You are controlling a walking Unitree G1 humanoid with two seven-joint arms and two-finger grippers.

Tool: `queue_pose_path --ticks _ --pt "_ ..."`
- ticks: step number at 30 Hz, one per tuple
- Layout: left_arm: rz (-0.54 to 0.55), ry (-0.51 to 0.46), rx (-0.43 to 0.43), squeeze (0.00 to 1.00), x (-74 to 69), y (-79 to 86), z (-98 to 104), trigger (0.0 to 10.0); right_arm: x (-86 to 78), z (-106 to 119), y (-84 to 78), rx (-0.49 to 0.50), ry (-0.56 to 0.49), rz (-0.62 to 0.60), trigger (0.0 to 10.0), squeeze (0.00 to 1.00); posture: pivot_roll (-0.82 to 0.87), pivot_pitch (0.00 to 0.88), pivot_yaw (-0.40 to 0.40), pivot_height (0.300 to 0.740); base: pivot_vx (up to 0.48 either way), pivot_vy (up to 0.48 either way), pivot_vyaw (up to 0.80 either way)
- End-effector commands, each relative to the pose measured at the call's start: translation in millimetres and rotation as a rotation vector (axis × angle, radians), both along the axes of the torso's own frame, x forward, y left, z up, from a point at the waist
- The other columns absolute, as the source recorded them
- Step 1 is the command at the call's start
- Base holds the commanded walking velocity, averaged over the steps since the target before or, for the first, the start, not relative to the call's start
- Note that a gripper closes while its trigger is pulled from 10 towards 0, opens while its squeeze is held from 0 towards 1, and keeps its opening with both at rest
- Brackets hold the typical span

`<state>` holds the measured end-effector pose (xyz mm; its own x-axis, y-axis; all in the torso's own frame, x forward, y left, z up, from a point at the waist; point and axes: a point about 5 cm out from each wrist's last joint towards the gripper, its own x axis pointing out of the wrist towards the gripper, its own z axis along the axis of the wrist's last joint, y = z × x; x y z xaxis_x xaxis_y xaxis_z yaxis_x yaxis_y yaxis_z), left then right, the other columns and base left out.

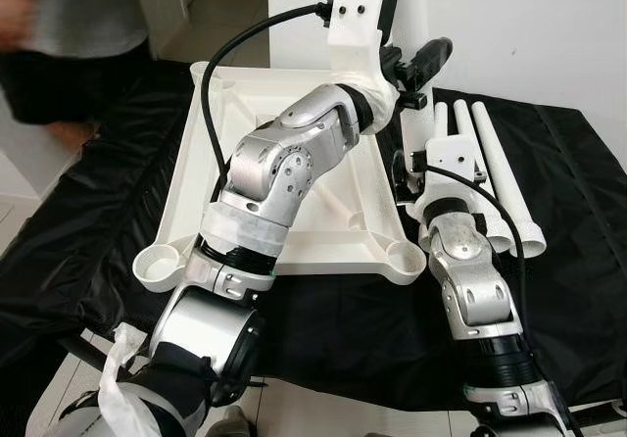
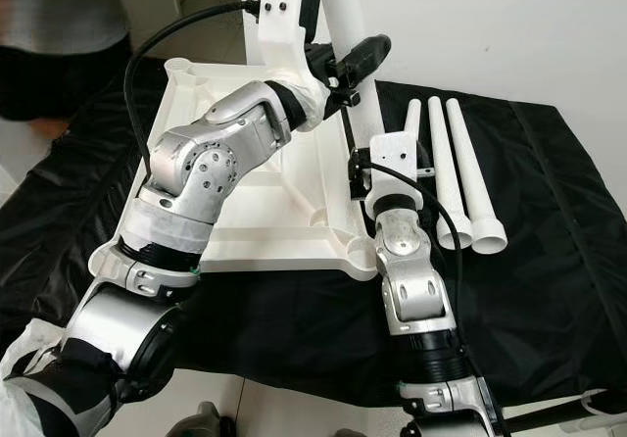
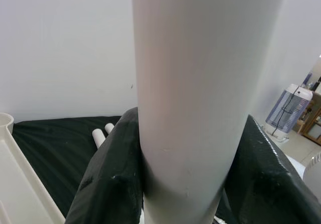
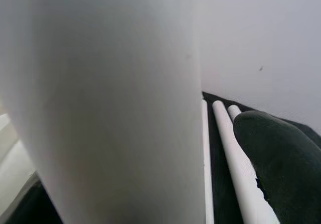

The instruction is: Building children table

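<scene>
Smooth white table leg (image 3: 200, 93), upright, pinched between left gripper (image 3: 183, 184) fingers. Right gripper (image 4: 225, 148) alongside it lower down; finger state unclear. Inverted white tabletop (image 1: 323, 231) below, on black cloth (image 1: 88, 251).

I see the tabletop (image 1: 323, 226) lying upside down on the cloth (image 1: 558, 290), three loose legs (image 1: 505, 177) lying to its right, and one leg (image 2: 348, 55) standing upright at its right edge.
</scene>
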<state>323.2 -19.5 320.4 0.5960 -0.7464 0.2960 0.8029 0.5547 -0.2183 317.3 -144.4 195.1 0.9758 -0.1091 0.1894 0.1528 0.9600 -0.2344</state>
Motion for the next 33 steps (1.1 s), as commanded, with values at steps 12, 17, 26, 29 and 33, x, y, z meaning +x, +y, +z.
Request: queue_pose_path --ticks 12,17,26,29,33 --pt "-0.008 -0.029 -0.003 0.00 -6.4 -9.9 9 10.0 6.1 -3 9.4 -0.023 -0.007 -0.019 0.6 0.00 0.00 0.000 -0.021 0.740 0.000 0.000 0.00" --pt "-0.017 -0.043 -0.001 0.00 -9.6 -12.7 10 10.0 7.8 -6 7.3 -0.043 0.013 -0.026 0.0 0.00 0.00 0.000 -0.021 0.740 0.000 0.000 0.00" --pt "-0.032 -0.052 0.005 0.00 -14.0 -16.2 10 10.0 8.9 -7 4.1 -0.056 0.023 -0.051 0.0 0.00 -0.01 0.000 -0.015 0.740 0.000 0.000 0.00" --pt "-0.045 -0.069 0.009 0.00 -17.1 -18.1 12 10.0 9.4 -7 1.2 -0.057 0.029 -0.076 9.2 0.00 -0.01 0.000 -0.014 0.740 0.000 0.000 0.00" --pt "-0.112 -0.147 -0.004 0.00 -26.6 -20.4 15 10.0 10.7 -8 -1.2 -0.038 0.039 -0.087 10.0 0.00 -0.01 0.000 -0.014 0.740 0.000 0.000 0.00"
